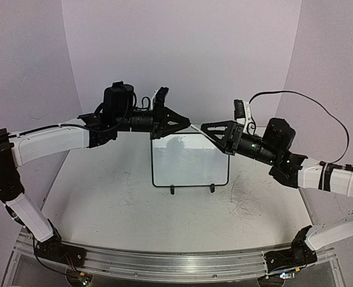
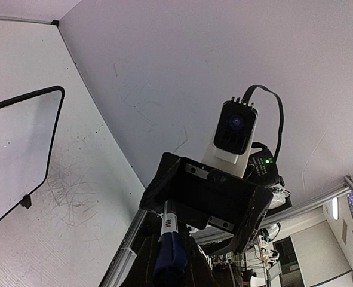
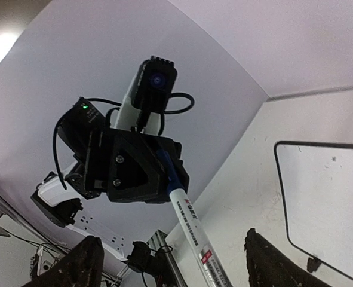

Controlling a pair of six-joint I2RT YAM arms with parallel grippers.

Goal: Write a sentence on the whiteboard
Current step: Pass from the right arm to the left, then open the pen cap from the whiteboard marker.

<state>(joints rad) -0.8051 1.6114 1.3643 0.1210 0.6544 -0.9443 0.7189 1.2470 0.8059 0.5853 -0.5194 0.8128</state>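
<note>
The overhead camera sat high behind both arms, looking down and forward across the table. It was a wide, distant shot, with the arm bases at its bottom edge and the whiteboard mid-frame. The wrist cameras were angled upward, close in and face to face: the left view caught the right wrist camera, the right view the left wrist camera. Both shared the marker. All three shared the whiteboard, though each wrist view showed only a corner.

Table: white, scuffed, with grey scribbles right of centre. Whiteboard stands mid-table on two black feet. It has a thin black frame and a pale face.
</note>
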